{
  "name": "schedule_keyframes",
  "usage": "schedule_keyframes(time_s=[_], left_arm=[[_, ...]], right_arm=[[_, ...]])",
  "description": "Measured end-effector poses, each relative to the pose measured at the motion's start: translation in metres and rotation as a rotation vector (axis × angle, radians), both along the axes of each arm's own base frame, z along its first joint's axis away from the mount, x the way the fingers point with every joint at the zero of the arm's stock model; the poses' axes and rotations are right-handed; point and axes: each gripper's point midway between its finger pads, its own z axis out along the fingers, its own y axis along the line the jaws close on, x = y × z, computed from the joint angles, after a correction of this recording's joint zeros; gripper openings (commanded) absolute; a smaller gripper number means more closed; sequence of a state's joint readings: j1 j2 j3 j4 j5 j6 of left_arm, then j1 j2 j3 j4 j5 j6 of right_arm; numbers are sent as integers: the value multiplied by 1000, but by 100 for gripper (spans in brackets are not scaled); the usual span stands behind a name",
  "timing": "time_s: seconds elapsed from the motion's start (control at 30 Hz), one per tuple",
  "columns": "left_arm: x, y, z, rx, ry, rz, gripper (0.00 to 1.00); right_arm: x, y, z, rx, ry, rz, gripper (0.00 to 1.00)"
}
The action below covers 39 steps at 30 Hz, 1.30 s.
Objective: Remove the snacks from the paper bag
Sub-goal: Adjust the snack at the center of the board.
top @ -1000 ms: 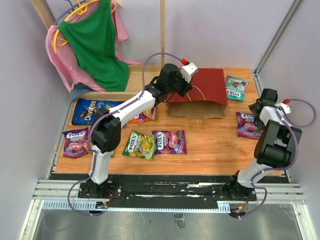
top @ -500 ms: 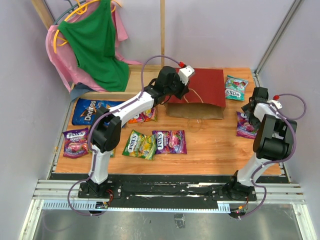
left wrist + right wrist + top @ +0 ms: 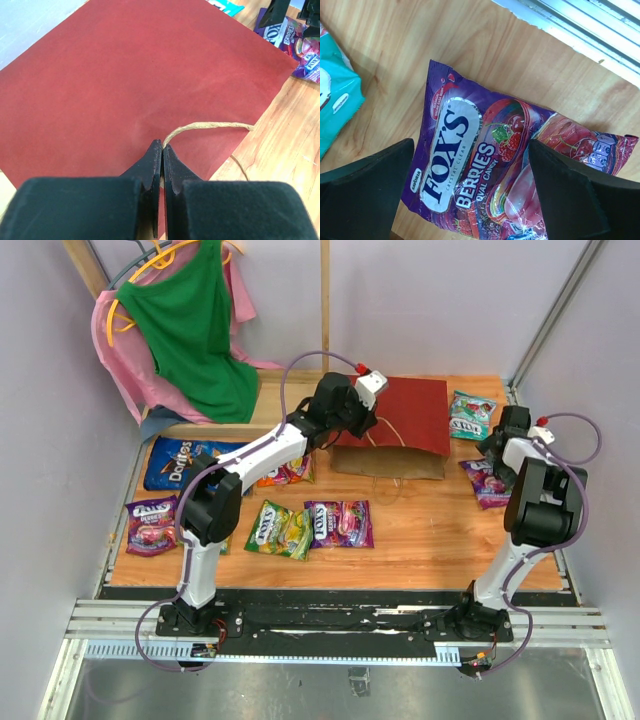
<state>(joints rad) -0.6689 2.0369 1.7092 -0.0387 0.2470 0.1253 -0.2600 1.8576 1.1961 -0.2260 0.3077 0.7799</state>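
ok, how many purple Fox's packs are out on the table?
3 purple packs: one far left, one in the middle beside the yellow-green pack, one at right under the right tool. Others could be hidden in the paper bag.

paper bag (image 3: 415, 412): lying flat, dark red side up
left gripper (image 3: 368, 422): at the bag's left edge
right gripper (image 3: 497, 452): right of the bag, over purple packet (image 3: 485, 486)
teal packet (image 3: 470, 417): just right of the bag
Doritos bag (image 3: 180, 462): well left of the bag

Pale lilac walls (image 3: 450, 310) enclose a wooden table (image 3: 420, 540); floor (image 3: 300, 695) perhaps grey.
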Motion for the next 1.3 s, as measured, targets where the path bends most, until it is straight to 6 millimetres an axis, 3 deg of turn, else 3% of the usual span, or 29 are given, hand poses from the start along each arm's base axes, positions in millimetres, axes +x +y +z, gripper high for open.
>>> schedule_keyframes(time_s=[0.33,0.53,0.63,0.7,0.93,1.03,1.13,1.3], left_arm=[[2,-3,14,-17,-11,-5,5],[4,-10,38,-62,-26,-19,3],[5,-13,42,-75,-26,-25,2],[4,-14,40,-79,-14,-24,2],[7,-22,30,-91,24,-22,1],[9,-29,34,-98,21,-25,1],[5,-41,43,-108,6,-36,1],[3,-53,60,-134,-17,-35,2]], right_arm=[[20,17,13,26,-58,30,98],[38,31,26,53,-117,61,99],[40,37,40,70,-155,77,98],[40,39,60,69,-204,86,98],[19,51,163,29,-450,124,99],[3,65,192,5,-530,158,99],[-16,93,193,-8,-547,216,99],[-59,144,160,9,-531,298,98]])
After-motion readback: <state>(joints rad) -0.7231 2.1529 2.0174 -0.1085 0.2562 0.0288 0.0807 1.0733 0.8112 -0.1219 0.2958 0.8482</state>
